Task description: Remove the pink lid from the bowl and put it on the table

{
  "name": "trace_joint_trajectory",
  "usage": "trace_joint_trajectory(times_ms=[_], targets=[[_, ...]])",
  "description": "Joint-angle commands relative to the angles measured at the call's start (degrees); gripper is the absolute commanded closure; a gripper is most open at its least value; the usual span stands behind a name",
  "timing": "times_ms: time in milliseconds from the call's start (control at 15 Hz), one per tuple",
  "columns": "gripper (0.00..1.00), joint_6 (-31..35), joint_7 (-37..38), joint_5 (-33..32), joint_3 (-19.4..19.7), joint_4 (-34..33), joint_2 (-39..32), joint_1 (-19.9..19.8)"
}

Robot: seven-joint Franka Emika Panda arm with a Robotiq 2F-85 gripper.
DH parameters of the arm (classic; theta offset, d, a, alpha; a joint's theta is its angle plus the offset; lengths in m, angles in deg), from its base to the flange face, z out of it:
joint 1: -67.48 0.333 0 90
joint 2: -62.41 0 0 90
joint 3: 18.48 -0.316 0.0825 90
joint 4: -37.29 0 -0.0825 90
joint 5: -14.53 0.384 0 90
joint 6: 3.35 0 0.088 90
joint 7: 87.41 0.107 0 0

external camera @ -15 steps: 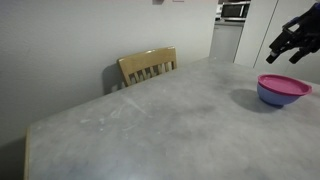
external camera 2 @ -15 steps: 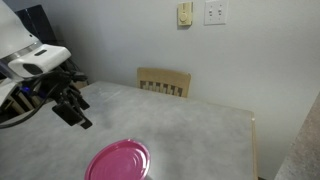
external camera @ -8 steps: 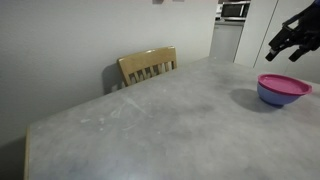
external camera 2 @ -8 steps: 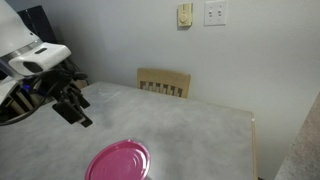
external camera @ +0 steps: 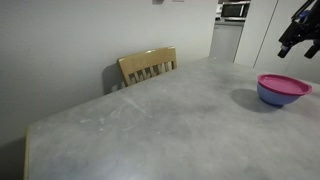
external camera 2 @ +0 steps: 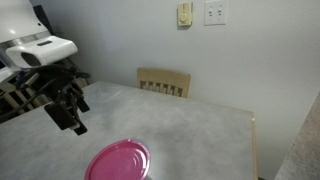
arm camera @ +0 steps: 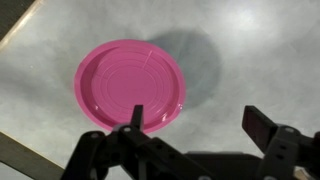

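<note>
Across an exterior view, left to right, I see the wooden chair (external camera: 148, 66) behind the grey table (external camera: 130, 125). Next comes a long bare stretch of tabletop, then the blue-purple bowl (external camera: 281, 98) with the pink lid (external camera: 284, 83) seated on it. The gripper (external camera: 290, 45) hangs above the bowl, well clear of it. Through the wrist camera the lid lies left of centre. The jaws stand wide and hold nothing. The finger on that view's left sits over the lid's near rim, and the other is over bare table. That offset is my worry: a straight descent would likely press one finger onto the disc and tip or shove the light bowl. The rim also looks shallow, so a pinch could slip off or lift the bowl with the lid.
</note>
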Motion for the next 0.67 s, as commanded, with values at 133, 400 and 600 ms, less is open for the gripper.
trace_joint_trajectory(times_ms=[133,400,600], targets=[[0.00,-5.1,-12.4,4.1,7.7,-7.0,-7.2,-0.3],[0.00,-2.0,-23.1,16.7,11.7,-10.7,-13.8,2.2],[0.00,-0.2,-26.2,25.1,11.2,-14.2,-18.6,2.7]])
